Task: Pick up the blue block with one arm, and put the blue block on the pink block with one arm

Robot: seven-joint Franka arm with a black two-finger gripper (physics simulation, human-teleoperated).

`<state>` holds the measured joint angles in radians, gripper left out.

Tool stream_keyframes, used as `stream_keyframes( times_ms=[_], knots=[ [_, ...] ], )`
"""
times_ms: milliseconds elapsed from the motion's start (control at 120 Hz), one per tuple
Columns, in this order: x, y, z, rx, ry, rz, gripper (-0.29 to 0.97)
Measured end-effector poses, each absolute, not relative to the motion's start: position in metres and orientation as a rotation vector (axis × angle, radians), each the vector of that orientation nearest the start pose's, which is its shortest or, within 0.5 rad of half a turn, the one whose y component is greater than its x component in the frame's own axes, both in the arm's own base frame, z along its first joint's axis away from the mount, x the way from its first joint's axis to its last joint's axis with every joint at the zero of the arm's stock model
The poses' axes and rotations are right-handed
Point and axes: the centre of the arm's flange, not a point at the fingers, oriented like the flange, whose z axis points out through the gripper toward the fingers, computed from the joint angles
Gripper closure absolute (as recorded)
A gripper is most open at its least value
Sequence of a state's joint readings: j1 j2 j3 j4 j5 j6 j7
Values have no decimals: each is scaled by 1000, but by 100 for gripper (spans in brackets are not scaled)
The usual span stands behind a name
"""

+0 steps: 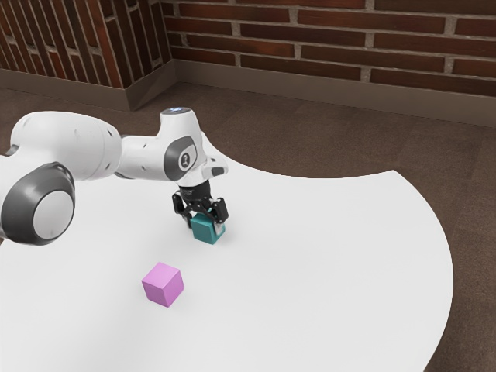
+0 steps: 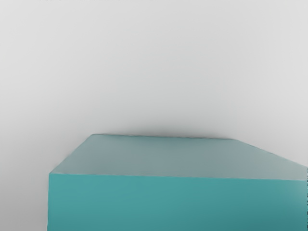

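Gripper (image 1: 205, 222) fingers look open on both sides of the blue block (image 1: 208, 232), with the pink block (image 1: 163, 284) nearby but apart, toward the desk's (image 1: 349, 271) front edge.

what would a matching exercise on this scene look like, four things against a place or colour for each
Things:
1 blue block
2 pink block
3 table
4 brick wall

Matches:
a white, with a curved edge
b red-brown, behind the table
c between the open jaws
d standing free on the table, nearer the camera

Pairs: 1-c; 2-d; 3-a; 4-b
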<state>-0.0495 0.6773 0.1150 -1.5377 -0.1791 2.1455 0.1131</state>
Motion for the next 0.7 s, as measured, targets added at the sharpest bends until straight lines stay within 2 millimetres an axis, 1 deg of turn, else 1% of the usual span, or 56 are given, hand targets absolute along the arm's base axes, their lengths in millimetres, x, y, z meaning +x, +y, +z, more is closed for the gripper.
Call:
stream_keyframes(
  times_ms=[367, 533, 700],
  knots=[
    [701, 25, 253, -3211, -46, 69, 3],
    [701, 24, 253, -3213, -58, 67, 14],
    [702, 23, 253, -3212, -65, 64, 29]
  ],
)
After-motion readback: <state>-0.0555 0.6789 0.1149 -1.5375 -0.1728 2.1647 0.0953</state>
